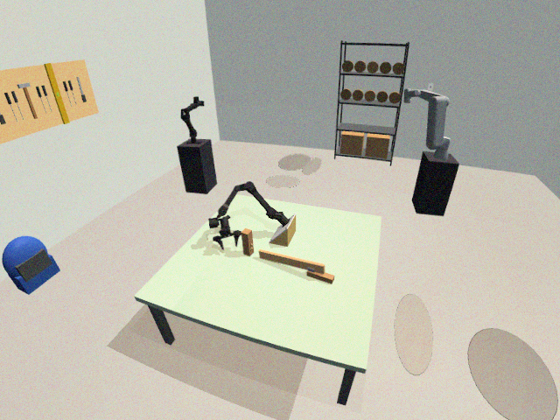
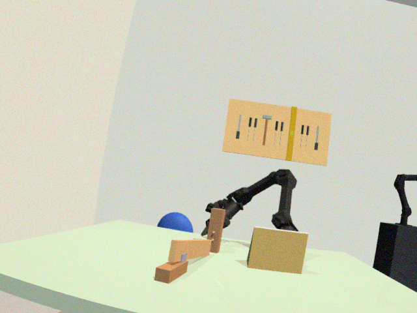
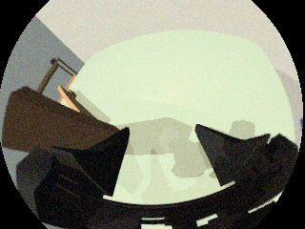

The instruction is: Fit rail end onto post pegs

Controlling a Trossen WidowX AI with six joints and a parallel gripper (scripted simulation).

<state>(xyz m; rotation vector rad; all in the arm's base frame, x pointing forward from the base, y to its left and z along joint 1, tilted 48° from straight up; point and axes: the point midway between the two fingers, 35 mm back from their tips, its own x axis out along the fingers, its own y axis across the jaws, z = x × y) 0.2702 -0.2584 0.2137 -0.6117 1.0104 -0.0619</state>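
The short wooden post (image 1: 247,241) (image 2: 217,227) stands upright on the green table (image 1: 253,311) (image 2: 84,249). Two small pegs (image 2: 212,235) show on its face towards the rail. The long rail (image 1: 291,261) (image 2: 189,249) slopes, with its near end down on the table just in front of the post and its far end in the grey bracket (image 2: 183,257) on the low footboard block (image 1: 322,276) (image 2: 170,270). My gripper (image 1: 229,244) (image 2: 206,229) (image 3: 163,129) is open and empty. It hangs low over the table on the post's far side, away from the rail. In the wrist view the post (image 3: 51,124) is a dark shape at left.
The arm's wedge-shaped tan base (image 1: 284,233) (image 2: 277,249) stands on the table beside the post. Off the table are two other arms on black pedestals (image 1: 196,164) (image 1: 434,183), a shelf rack (image 1: 370,99), a wall tool board (image 2: 275,131) and a blue helmet (image 1: 28,264).
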